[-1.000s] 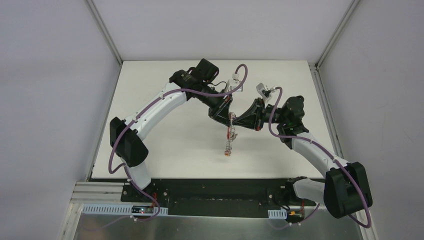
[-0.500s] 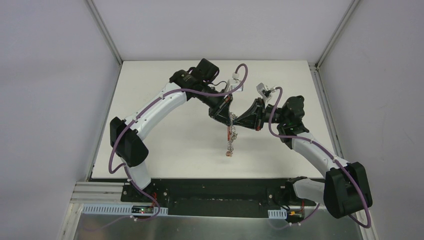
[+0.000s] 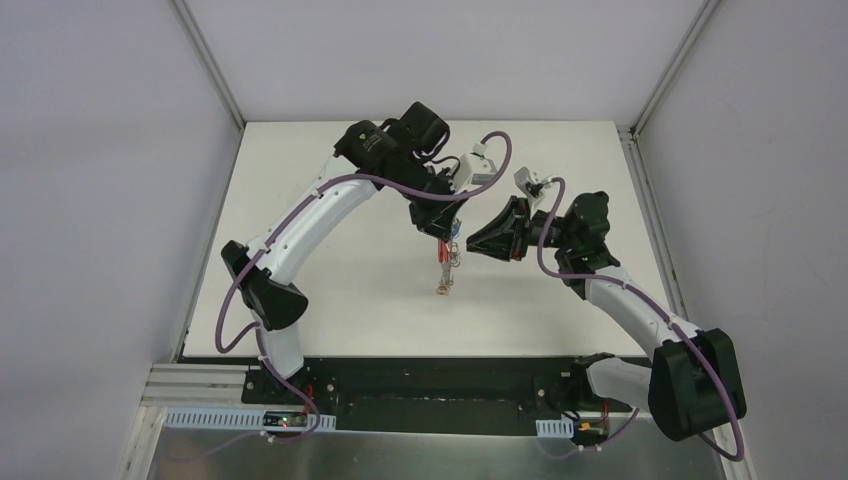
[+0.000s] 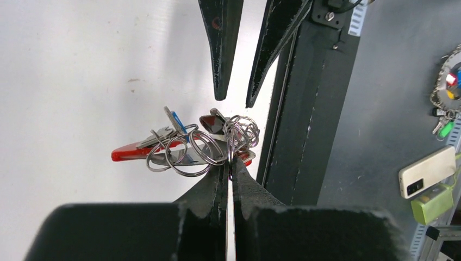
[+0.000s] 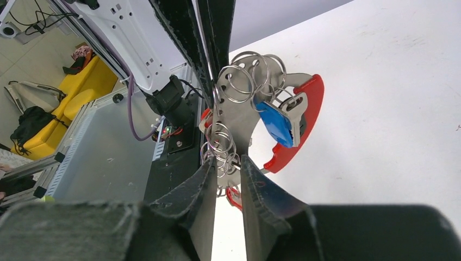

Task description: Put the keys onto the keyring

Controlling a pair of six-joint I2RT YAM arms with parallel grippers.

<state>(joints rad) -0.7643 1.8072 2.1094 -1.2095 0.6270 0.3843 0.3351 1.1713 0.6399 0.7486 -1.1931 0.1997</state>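
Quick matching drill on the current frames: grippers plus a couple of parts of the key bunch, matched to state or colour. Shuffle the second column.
Column one:
1. left gripper
2. right gripper
3. curved band
4. key head

Column two:
A. blue
B. open, tips clear of the keyring
C. red
D. shut on a ring of the keyring

Pairs: 1-D, 2-B, 3-C, 4-A
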